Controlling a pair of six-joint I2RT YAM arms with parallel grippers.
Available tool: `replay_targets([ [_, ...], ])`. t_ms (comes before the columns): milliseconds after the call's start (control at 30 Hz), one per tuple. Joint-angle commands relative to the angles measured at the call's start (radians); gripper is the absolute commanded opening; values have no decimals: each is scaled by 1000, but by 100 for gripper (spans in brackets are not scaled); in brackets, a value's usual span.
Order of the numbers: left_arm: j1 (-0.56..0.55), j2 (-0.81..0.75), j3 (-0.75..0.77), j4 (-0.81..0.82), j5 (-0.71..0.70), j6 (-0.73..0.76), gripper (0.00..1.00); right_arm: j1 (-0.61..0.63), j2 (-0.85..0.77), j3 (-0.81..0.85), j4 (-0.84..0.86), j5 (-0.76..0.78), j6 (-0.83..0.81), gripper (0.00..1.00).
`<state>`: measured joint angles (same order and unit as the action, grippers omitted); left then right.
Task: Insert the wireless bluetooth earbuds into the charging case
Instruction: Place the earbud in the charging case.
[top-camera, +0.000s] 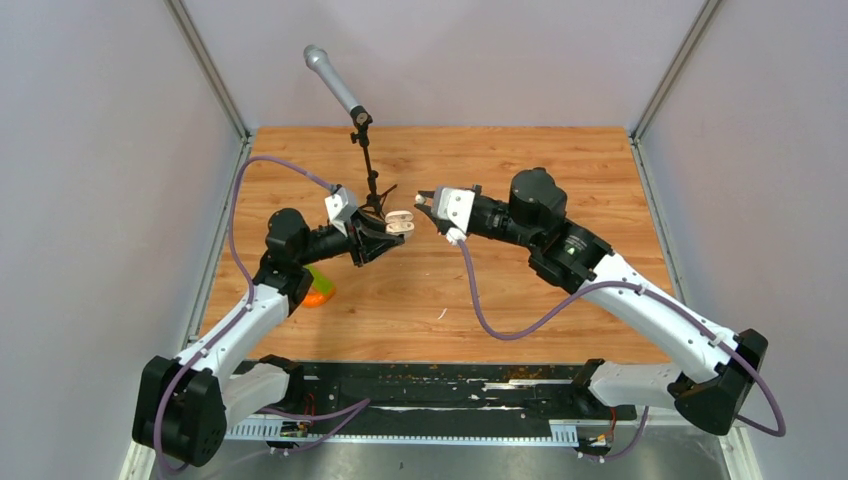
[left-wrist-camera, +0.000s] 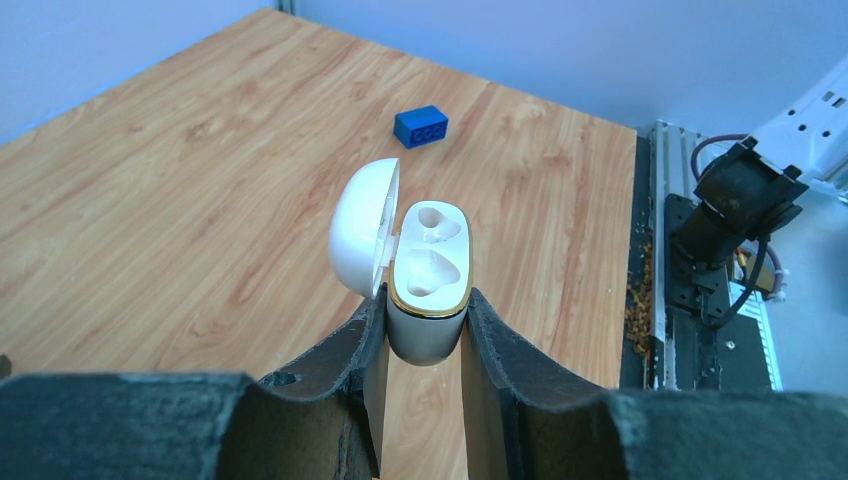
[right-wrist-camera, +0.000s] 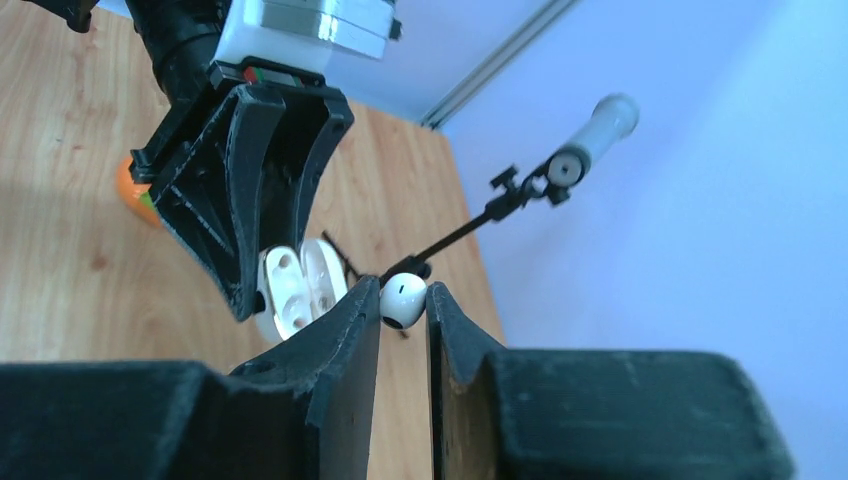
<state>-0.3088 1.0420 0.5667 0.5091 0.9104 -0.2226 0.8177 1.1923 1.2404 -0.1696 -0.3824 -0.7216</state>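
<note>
Tiny earbud (right-wrist-camera: 400, 303), prob. light & slick, is pinched by its head in right gripper (right-wrist-camera: 403, 293); left gripper (left-wrist-camera: 425, 305) clamps open case (left-wrist-camera: 432, 262) low on its body.

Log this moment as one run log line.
left pincer: shut on open charging case | right pincer: shut on earbud | wells: both look empty | earbud: not inserted
</note>
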Motion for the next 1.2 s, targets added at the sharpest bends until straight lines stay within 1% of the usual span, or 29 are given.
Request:
replay_targets([
  [0,-12,-10,63,76,33,-20,4,41,26,-24,176,-53,-167,0],
  [100,-15,-17,73,88,40,-28,4,52,37,-37,209,-57,-214,0],
  [433,-24,-26,88,114,42,-39,4,58,93,-40,259,-74,-216,0],
  [633,-24,-24,96,121,33,-62,4,58,113,-18,214,-115,-204,0],
  [800,-24,-21,105,138,17,-100,3,58,115,-18,211,-122,-197,0],
  [933,-26,-19,108,145,14,-121,3,57,115,-32,234,-125,-220,0],
  [1067,-32,-17,110,153,2,-150,3,57,111,-64,302,-122,-247,0],
  [1167,-35,-20,111,155,1,-152,3,58,116,-61,299,-136,-251,0],
])
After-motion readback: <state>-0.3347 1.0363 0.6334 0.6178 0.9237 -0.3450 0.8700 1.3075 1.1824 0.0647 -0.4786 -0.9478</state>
